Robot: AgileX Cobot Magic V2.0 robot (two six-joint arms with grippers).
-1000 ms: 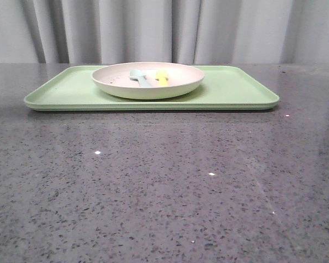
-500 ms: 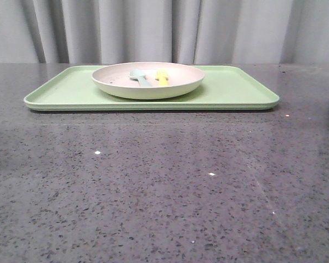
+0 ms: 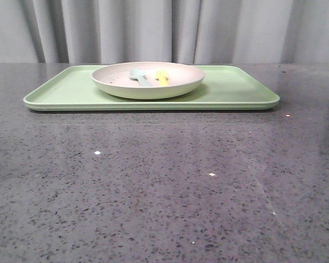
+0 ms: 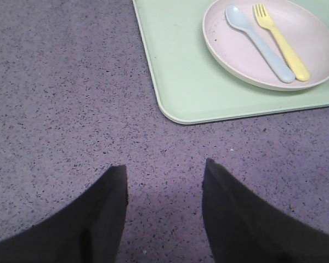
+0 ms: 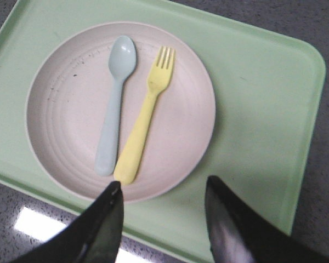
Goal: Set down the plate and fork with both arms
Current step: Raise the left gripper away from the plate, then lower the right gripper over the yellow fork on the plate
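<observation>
We see the plate (image 5: 120,109) sitting on the light-green tray (image 5: 263,109), itself on the speckled desk (image 3: 164,186), with the yellow fork (image 5: 145,120) lying inside it just beside a pale blue spoon (image 5: 114,104). Our right hand (image 5: 162,219) hovers spread over the plate's near rim, holding nothing; our left hand (image 4: 164,203) is spread above bare desk, apart from the tray corner. The fork looks light, stiff and smooth, so we judge a pinch across its slim handle best; the shallow plate is likely rigid and slippery, best gripped at its raised rim.
</observation>
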